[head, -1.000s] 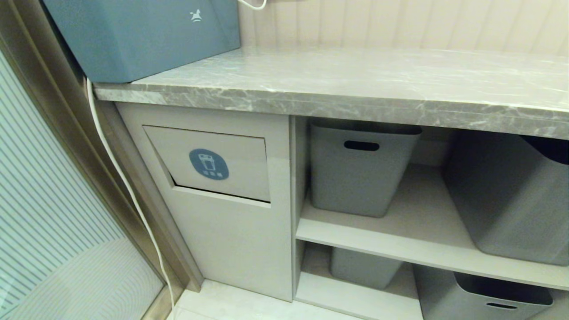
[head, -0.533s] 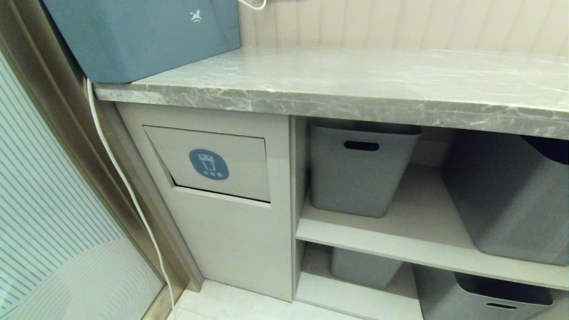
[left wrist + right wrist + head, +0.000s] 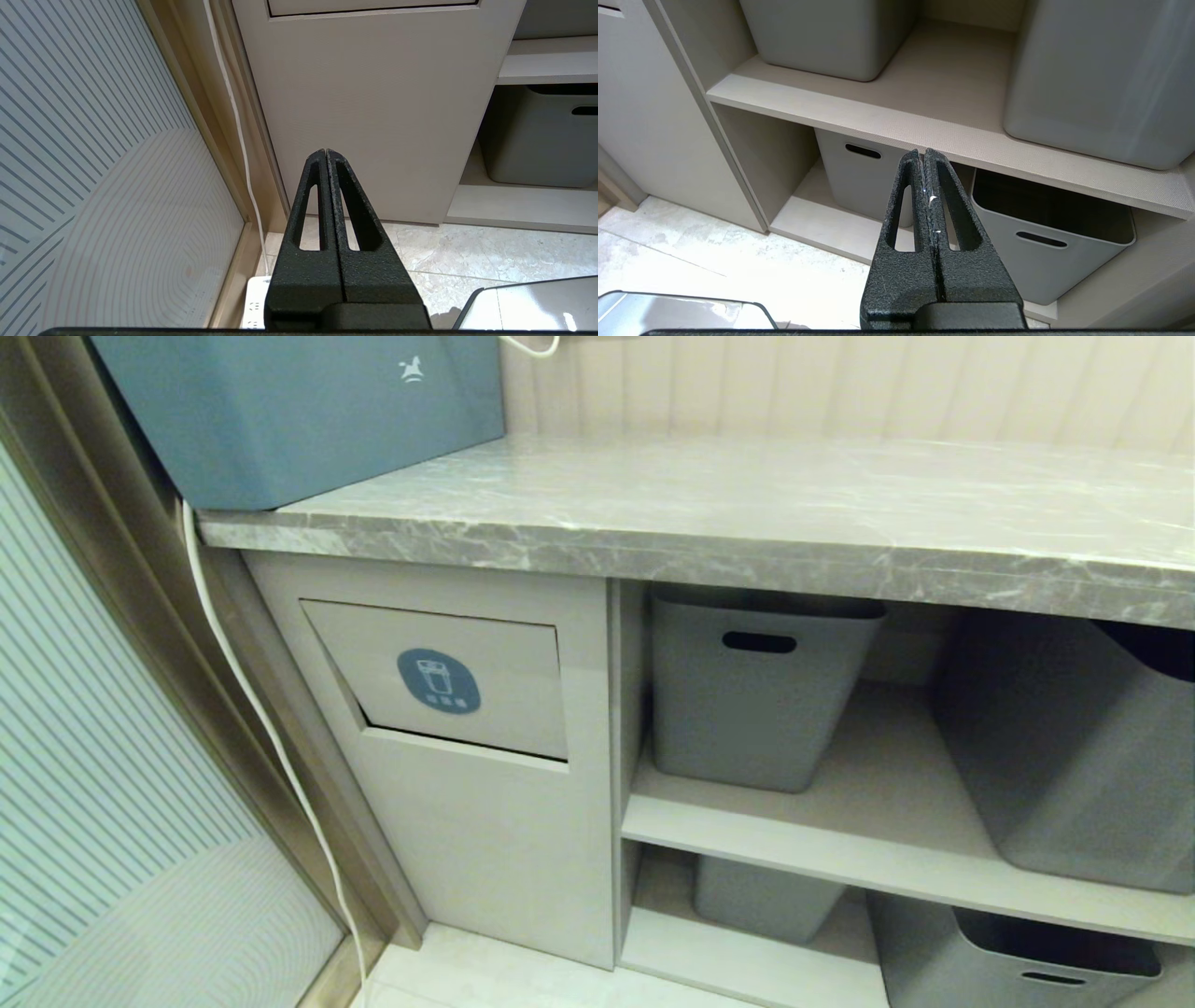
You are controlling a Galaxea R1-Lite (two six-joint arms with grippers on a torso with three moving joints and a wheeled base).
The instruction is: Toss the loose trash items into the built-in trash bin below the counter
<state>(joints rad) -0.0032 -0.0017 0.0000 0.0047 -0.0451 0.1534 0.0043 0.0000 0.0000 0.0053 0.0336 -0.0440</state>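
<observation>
A grey marble counter (image 3: 747,513) is seen from above in the head view, running from 9 o'clock to 3 o'clock across the upper half. A blue-grey box (image 3: 299,411) is set on its end at 11 o'clock. No trash is seen on the counter. Below it, at 8 o'clock of centre, the beige bin (image 3: 467,821) is built in; its flap (image 3: 448,677), marked with a round blue sticker (image 3: 438,680), is tilted slightly inward along one side. A white cable (image 3: 252,709) is hung down beside the bin at 9 o'clock. Grey storage bins (image 3: 756,691) are placed on shelves (image 3: 840,840) at 3 to 5 o'clock.

Neither arm is shown in the head view. In the left wrist view, the left gripper (image 3: 325,151) is held low before the bin's front, jaws pressed together, nothing between them. In the right wrist view, the right gripper (image 3: 923,151) is pointed at the shelves, jaws likewise pressed together and empty.
</observation>
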